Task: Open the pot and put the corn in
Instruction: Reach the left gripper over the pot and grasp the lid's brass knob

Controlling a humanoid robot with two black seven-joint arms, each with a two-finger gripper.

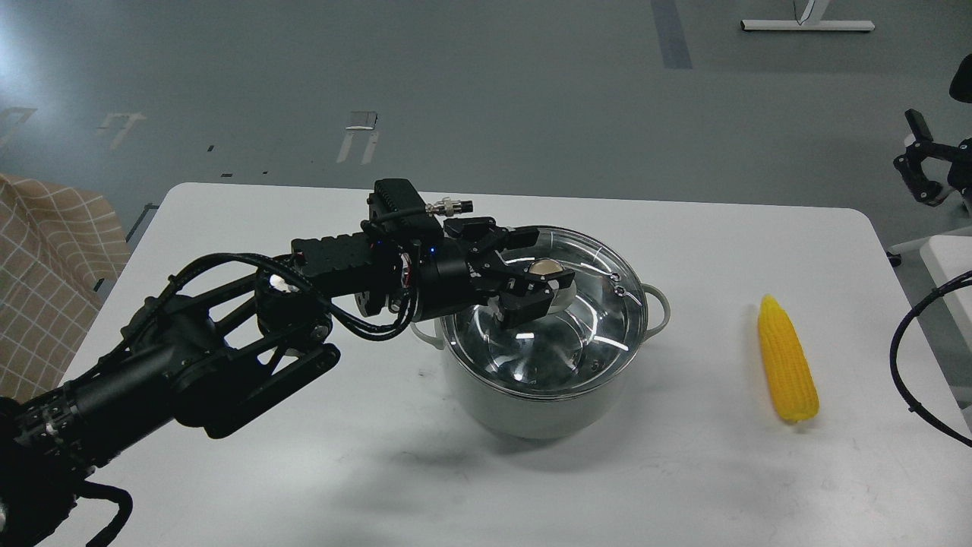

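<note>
The pale grey-white pot [531, 410] stands in the middle of the white table [304, 471], with its glass lid [585, 334] on it. The lid's gold knob [550, 267] sits at its centre. My left gripper [531, 270] reaches in from the left, low over the lid. It is open, with one finger behind the knob and one finger [524, 304] in front of it. The yellow corn [787, 361] lies on the table to the right of the pot, pointed end away from me. My right gripper [923, 163] is small and dark at the far right edge, off the table.
A black cable [900, 357] loops over the table's right edge, close to the corn. A checked tan cloth [45, 266] lies beyond the left edge. The table's rounded far-right corner [866, 216] is behind the corn.
</note>
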